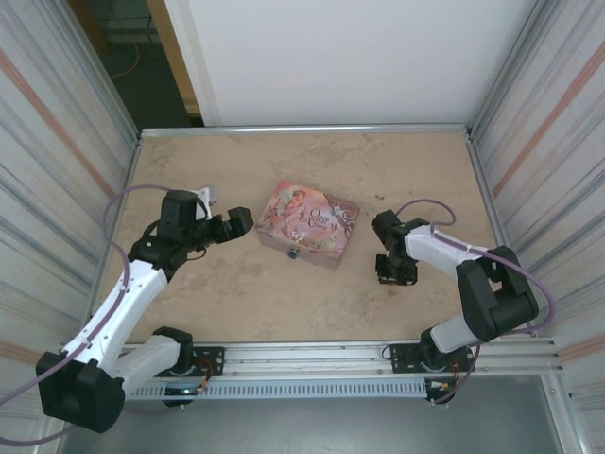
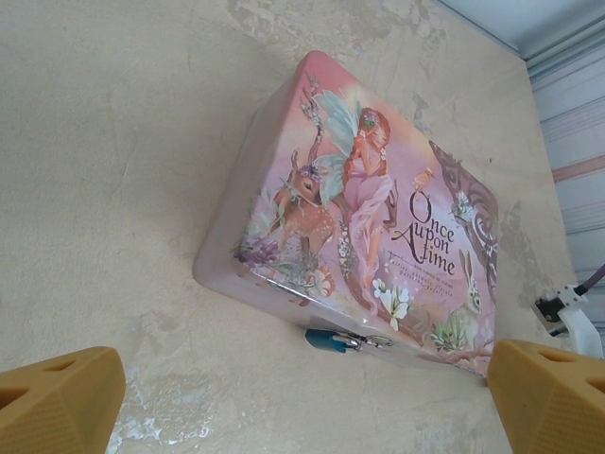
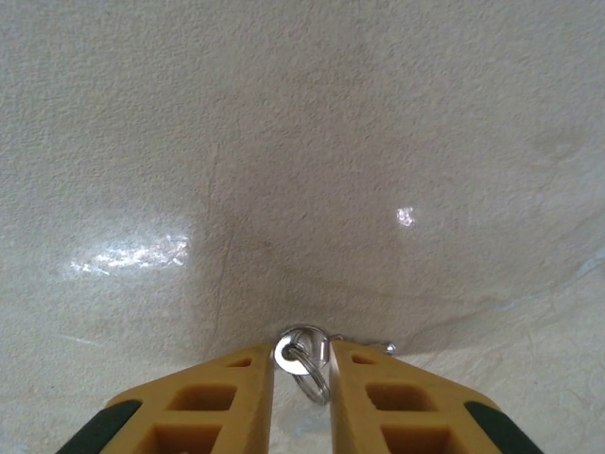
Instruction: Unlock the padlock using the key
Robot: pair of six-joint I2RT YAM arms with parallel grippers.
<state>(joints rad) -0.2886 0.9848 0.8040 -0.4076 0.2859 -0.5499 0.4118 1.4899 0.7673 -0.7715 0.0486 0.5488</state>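
The padlock (image 2: 327, 340) hangs off the front clasp of the pink tin (image 2: 378, 218), which sits mid-worktop (image 1: 189, 170). The left tool (image 1: 242, 223) is right by the tin's left end, with its fingers (image 2: 61, 402) spread wide. The key (image 3: 288, 356) is well off to the right of the tin, pinched in the right tool (image 3: 302, 352) low over the worktop.

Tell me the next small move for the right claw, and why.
Probably lift the right claw slightly to test the grip: its fingers are closed around the ring of the key at the table, while the padlock hangs on the front of the tin, facing the open left claw.
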